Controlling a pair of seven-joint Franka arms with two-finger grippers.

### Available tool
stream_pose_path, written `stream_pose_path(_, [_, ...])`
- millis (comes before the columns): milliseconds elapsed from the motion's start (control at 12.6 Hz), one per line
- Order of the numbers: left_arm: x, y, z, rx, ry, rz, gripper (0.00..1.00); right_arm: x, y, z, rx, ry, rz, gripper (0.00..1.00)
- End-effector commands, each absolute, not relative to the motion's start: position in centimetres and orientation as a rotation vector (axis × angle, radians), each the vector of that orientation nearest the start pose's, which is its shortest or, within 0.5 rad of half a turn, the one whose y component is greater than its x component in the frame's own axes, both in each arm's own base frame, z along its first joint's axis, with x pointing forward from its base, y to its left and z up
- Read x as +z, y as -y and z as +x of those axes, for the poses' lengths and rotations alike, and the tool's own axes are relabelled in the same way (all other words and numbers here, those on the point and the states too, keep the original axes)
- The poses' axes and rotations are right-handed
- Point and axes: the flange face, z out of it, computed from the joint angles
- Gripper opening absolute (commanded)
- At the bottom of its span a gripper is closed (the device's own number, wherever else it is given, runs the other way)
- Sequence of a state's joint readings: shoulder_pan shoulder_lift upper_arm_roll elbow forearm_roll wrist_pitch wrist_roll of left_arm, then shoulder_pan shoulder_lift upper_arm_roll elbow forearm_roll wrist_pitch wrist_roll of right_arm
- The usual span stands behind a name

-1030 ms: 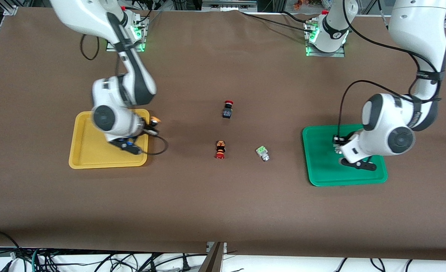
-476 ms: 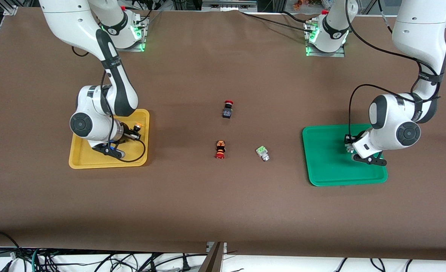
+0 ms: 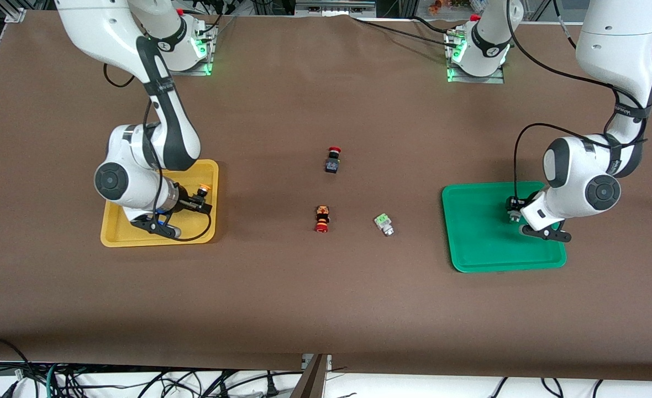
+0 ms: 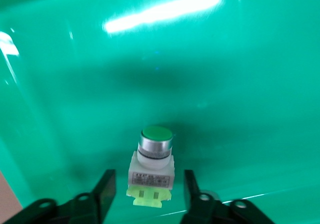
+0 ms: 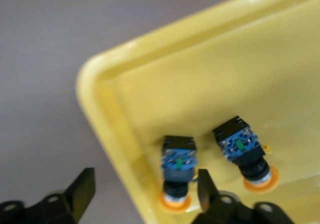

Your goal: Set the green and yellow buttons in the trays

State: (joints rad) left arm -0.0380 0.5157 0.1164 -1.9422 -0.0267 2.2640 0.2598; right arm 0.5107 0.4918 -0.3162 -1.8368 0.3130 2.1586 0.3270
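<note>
My left gripper (image 3: 513, 213) hangs low over the green tray (image 3: 472, 246), open. A green button (image 4: 155, 160) lies on the tray floor (image 4: 235, 84) between the fingers (image 4: 104, 190), with a gap on each side. My right gripper (image 3: 196, 200) is low over the yellow tray (image 3: 110, 232), open wide. Two yellow buttons (image 5: 178, 170) (image 5: 244, 153) lie in that tray (image 5: 150, 44) near its corner; one sits loose beside a finger (image 5: 206, 188). Another green button (image 3: 384, 224) lies on the table between the trays.
Two red-capped switches lie mid-table: a black-bodied one (image 3: 332, 160) and, nearer the front camera, an orange-and-black one (image 3: 322, 218). Brown table cover (image 3: 326, 309) all round.
Both grippers have opened and let go of their buttons, the yellow one in the yellow tray, the green one in the green tray. The left arm was over the green tray first.
</note>
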Motion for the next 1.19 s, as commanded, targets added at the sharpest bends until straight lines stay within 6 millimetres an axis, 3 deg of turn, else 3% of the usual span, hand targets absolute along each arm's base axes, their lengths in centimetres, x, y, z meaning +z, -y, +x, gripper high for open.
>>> stream_pose_path(0, [23.4, -1.0, 61.8, 0.283, -0.154, -3.190, 1.00, 34.6, -14.3, 62.9, 0.183, -0.316, -3.100, 0.99])
stream_pose_path(159, [24.9, 4.2, 62.9, 0.259, 0.016, -3.217, 1.00, 39.3, -12.9, 64.1, 0.224, -0.250, -3.145, 0.99])
stream_pose_path(317, [25.9, 11.4, 63.5, 0.239, 0.268, -3.215, 1.00, 43.2, -12.1, 64.6, 0.250, -0.082, -3.143, 0.99])
stream_pose_path(634, [26.5, 24.5, 63.6, 0.207, 0.599, -3.171, 1.00, 50.6, -10.3, 61.6, 0.227, -0.108, -3.075, 0.99])
stream_pose_path(793, [25.1, 29.2, 63.2, 0.178, 0.690, -3.121, 1.00, 54.5, -6.4, 59.3, 0.255, -0.158, -3.026, 0.99])
stream_pose_path(872, [24.7, 31.5, 62.9, 0.149, 0.712, -3.103, 1.00, 55.2, -4.5, 58.8, 0.277, -0.189, -3.013, 0.99])
stream_pose_path(1030, [23.2, 34.0, 62.0, 0.120, 0.749, -3.057, 1.00, 57.8, -3.0, 57.3, 0.249, -0.189, -2.999, 0.99])
stream_pose_path(1110, [22.2, 35.0, 61.4, 0.118, 0.768, -3.036, 1.00, 58.1, -2.5, 56.0, 0.257, -0.191, -2.997, 0.99])
